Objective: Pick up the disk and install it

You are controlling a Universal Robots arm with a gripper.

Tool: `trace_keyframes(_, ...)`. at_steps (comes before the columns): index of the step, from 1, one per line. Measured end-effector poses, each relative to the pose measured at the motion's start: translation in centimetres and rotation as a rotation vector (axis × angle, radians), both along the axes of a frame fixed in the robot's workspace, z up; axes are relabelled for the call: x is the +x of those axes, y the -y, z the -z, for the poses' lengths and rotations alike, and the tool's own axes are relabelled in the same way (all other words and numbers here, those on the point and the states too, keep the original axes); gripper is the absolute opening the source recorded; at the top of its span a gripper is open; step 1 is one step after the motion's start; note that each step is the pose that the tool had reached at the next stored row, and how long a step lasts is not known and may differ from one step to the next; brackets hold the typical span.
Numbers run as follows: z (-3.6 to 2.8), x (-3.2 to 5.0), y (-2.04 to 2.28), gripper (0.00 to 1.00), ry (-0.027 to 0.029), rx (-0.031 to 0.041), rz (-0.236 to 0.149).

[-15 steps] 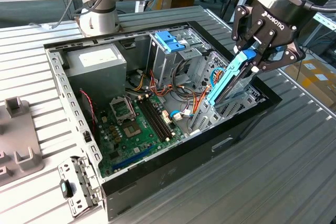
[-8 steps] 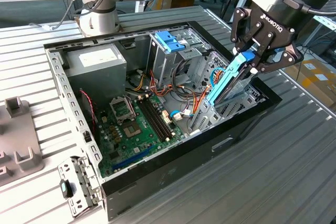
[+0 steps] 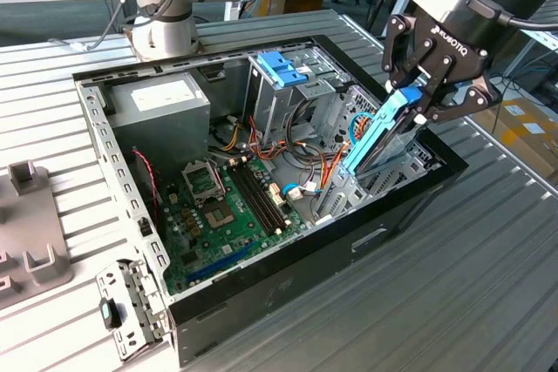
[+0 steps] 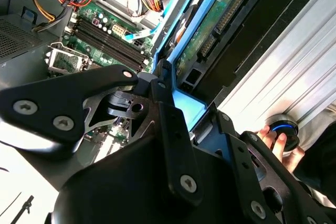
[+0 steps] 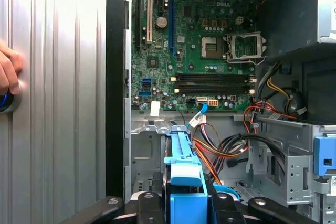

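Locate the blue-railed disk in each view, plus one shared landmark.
Exterior view: the disk, tilted in the gripper, at the exterior view's right.
Second wrist view: the disk, circuit side showing, past the gripper.
First wrist view: the disk, edge-on, past the gripper.
Shared landmark: the green motherboard.

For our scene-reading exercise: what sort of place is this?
Probably a robotics lab: an open computer case lies on a ribbed metal table, and the gripper holds the disk tilted into it.
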State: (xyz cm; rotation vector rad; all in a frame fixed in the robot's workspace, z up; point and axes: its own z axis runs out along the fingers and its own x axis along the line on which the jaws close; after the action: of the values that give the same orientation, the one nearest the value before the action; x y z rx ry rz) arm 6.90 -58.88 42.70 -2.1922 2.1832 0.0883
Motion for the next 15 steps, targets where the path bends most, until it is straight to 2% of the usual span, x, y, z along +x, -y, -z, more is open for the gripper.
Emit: trace_keyframes(15,0.55,0.0,0.0,0.37,0.0,0.0001,0.0)
